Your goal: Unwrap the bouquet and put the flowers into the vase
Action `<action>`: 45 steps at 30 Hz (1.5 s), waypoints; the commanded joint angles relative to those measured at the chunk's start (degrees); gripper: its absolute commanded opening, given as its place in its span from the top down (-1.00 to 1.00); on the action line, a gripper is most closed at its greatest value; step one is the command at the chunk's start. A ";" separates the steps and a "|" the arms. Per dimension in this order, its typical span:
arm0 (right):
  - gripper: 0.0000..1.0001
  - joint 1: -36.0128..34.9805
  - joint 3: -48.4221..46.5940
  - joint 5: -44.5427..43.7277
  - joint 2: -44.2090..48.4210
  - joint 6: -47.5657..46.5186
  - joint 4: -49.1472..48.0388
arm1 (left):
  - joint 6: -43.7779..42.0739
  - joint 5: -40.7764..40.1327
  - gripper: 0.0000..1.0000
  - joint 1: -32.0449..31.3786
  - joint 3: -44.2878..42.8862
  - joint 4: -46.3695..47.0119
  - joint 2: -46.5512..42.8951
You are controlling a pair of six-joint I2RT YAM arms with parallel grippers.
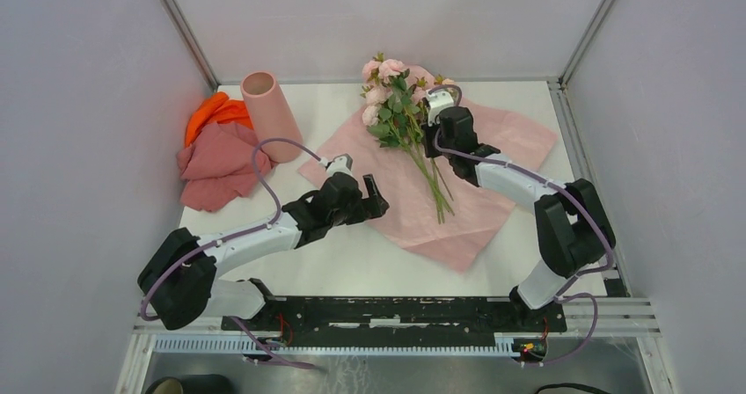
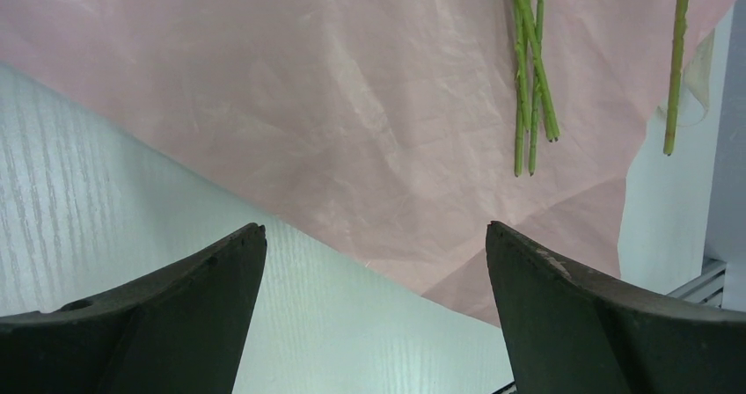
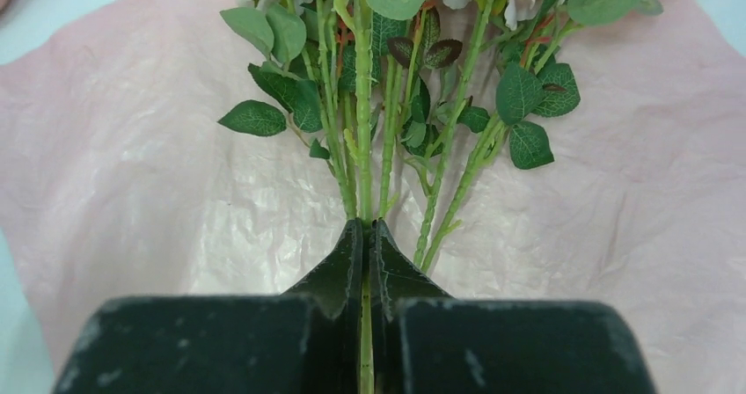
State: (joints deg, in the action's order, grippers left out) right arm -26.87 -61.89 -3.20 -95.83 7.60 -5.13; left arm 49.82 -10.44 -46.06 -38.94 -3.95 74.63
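— How far along is it?
— The unwrapping looks done. The pink sheet [image 1: 479,227] lies spread flat toward the desk's far right corner, and the flowers [image 1: 400,117] lie loose on it, heads toward the far edge.
— And the vase?
— The vase [image 1: 271,113] stands upright near the far left corner, no flower in it, well apart from the stems.
— The arms?
— The right end effector [image 3: 368,236] is pinched tight on a green stem [image 3: 363,139], just below the leaves. The left end effector [image 2: 376,236] stands wide, holding nothing, over the sheet's near edge. Lifting the flowers and carrying them into the vase is what remains, I judge.
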 commanded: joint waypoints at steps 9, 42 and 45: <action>1.00 -0.08 8.74 2.50 13.16 1.13 -5.79 | -5.24 3.66 -0.91 4.34 -7.83 24.49 2.91; 1.00 -7.65 18.27 1.16 28.75 -0.21 -4.18 | 12.05 16.52 -0.26 5.01 -16.54 55.10 25.22; 1.00 -7.67 18.40 0.88 29.20 -0.14 -4.09 | 12.05 16.66 -0.06 5.03 -16.43 55.01 25.30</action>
State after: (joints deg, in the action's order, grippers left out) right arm -34.26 -43.83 -1.52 -68.58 7.40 -7.97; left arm 61.54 5.21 -41.06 -53.63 48.97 99.26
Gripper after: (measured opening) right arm 0.020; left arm 0.582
